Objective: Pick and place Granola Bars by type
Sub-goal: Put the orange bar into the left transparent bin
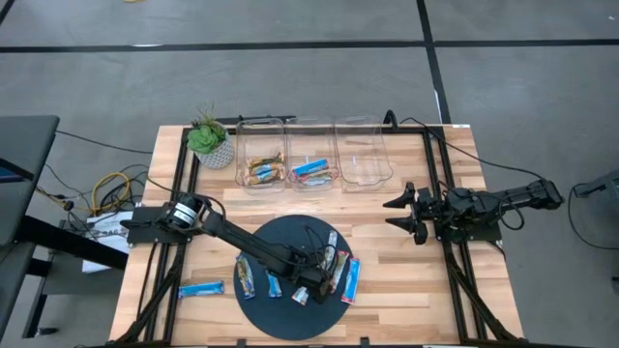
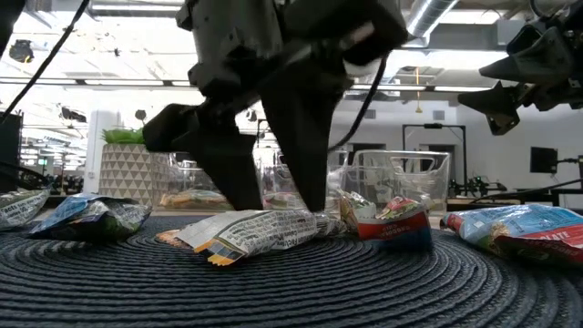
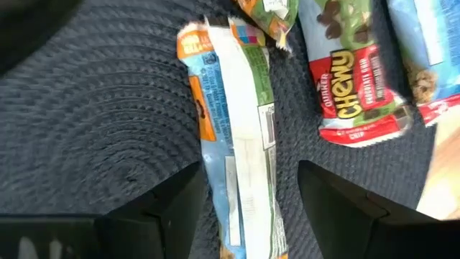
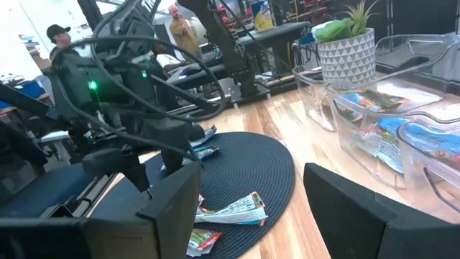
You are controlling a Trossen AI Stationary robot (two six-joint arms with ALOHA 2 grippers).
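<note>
My left gripper (image 1: 305, 290) points steeply down over the round dark mat (image 1: 280, 319), open. Its two fingers stand on either side of a granola bar (image 3: 241, 144) that lies flat on the mat, back side up, white with blue and orange edges. That bar also shows in the low view (image 2: 260, 230), below the fingers. Several more bars lie around it on the mat, among them a red-and-green one (image 3: 356, 86) and a blue one (image 3: 424, 57). Another blue bar (image 1: 200, 288) lies on the wood beside the mat. My right gripper (image 1: 411, 213) waits open at the table's right side.
Three clear bins stand along the far edge: the left one (image 1: 261, 164) holds multicoloured bars, the middle one (image 1: 311, 169) holds blue bars, and the right one (image 1: 361, 159) shows nothing inside. A potted plant (image 1: 208, 140) stands left of the bins.
</note>
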